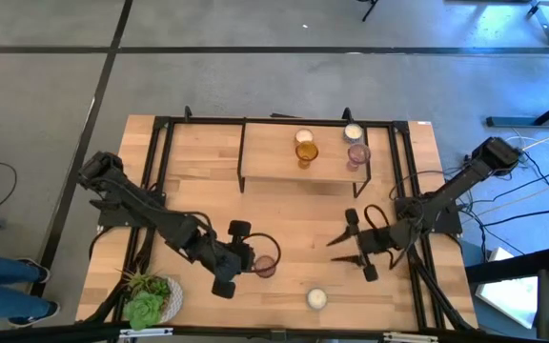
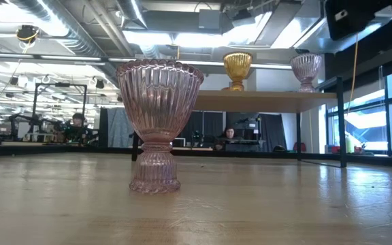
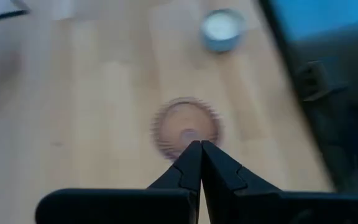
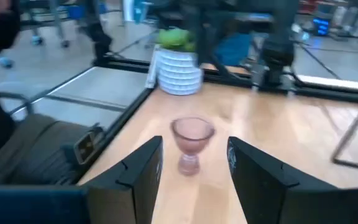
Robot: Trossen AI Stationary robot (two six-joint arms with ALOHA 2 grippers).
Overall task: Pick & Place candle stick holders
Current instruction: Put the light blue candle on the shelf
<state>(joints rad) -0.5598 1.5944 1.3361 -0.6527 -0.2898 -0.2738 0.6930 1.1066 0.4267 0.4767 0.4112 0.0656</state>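
Observation:
A pinkish-purple glass holder (image 1: 266, 266) stands upright on its foot on the wooden table; it also shows in the low view (image 2: 156, 126). My left gripper (image 1: 252, 255) is shut and empty, above the holder and just to its left; its wrist view looks down into the cup (image 3: 186, 127). My right gripper (image 1: 339, 250) is open and empty to the holder's right, its fingers pointing at the holder (image 4: 191, 143) from a distance. A whitish holder (image 1: 316, 298) stands near the front edge. Several more holders stand on the raised shelf (image 1: 303, 176): amber (image 1: 306, 151), pinkish (image 1: 357, 152), two whitish (image 1: 304, 137).
A leafy green plant in a white pot (image 1: 151, 300) stands at the table's near left corner. A black metal frame (image 1: 160, 171) runs along the table's edges. People sit in the room behind the table (image 2: 229, 134).

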